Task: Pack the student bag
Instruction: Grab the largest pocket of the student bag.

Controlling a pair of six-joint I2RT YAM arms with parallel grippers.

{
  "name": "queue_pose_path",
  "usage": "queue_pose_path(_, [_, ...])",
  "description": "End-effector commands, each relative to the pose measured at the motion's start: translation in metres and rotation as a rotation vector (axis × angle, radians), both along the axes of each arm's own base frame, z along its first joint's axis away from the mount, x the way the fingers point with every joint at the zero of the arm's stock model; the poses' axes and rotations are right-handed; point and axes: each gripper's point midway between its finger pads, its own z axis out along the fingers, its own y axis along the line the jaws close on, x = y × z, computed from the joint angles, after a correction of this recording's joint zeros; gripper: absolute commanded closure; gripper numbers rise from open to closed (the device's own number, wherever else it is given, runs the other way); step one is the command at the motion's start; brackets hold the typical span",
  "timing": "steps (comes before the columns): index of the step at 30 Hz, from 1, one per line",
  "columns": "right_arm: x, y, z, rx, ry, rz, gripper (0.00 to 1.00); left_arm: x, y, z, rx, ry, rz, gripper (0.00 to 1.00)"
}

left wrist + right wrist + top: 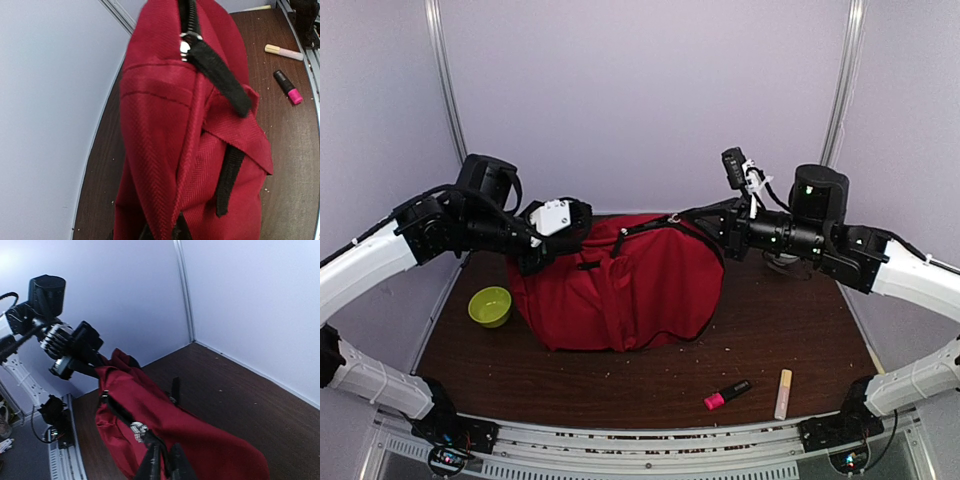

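your left tool (533, 252) is clamped shut on the student bag's (620, 290) upper left edge. your right tool (717, 228) is pinched shut on its upper right fabric. the bag sits mid-bench (800, 330), with a green bowl (490, 306) just left of it.

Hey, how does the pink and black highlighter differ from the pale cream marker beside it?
The black highlighter with the pink cap is two-toned; the pale cream marker is two light colours. The highlighter lies slanted, the marker nearly straight toward the back wall. The marker looks slightly longer. Both lie flat on the brown table.
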Motion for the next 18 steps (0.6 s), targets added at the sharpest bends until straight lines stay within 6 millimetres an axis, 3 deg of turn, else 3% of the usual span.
queue_pose_path(1, [0.021, -0.041, 0.010, -0.013, -0.026, -0.218, 0.80, -0.006, -0.014, 0.043, -0.215, 0.038, 0.007, 1.00])
queue_pose_path(5, [0.011, -0.064, 0.018, -0.015, -0.022, -0.302, 0.66, 0.001, -0.022, 0.058, -0.290, 0.098, 0.093, 1.00])
queue_pose_path(9, [-0.006, -0.086, 0.036, 0.062, -0.045, -0.428, 0.66, 0.002, -0.034, 0.064, -0.320, 0.113, 0.130, 1.00])
queue_pose_path(13, [-0.045, -0.046, 0.034, 0.130, 0.010, -0.313, 0.68, 0.008, -0.040, 0.066, -0.331, 0.131, 0.172, 1.00])
queue_pose_path(18, [-0.067, 0.019, -0.001, 0.089, 0.187, -0.168, 0.67, 0.007, -0.044, 0.067, -0.341, 0.140, 0.188, 1.00])
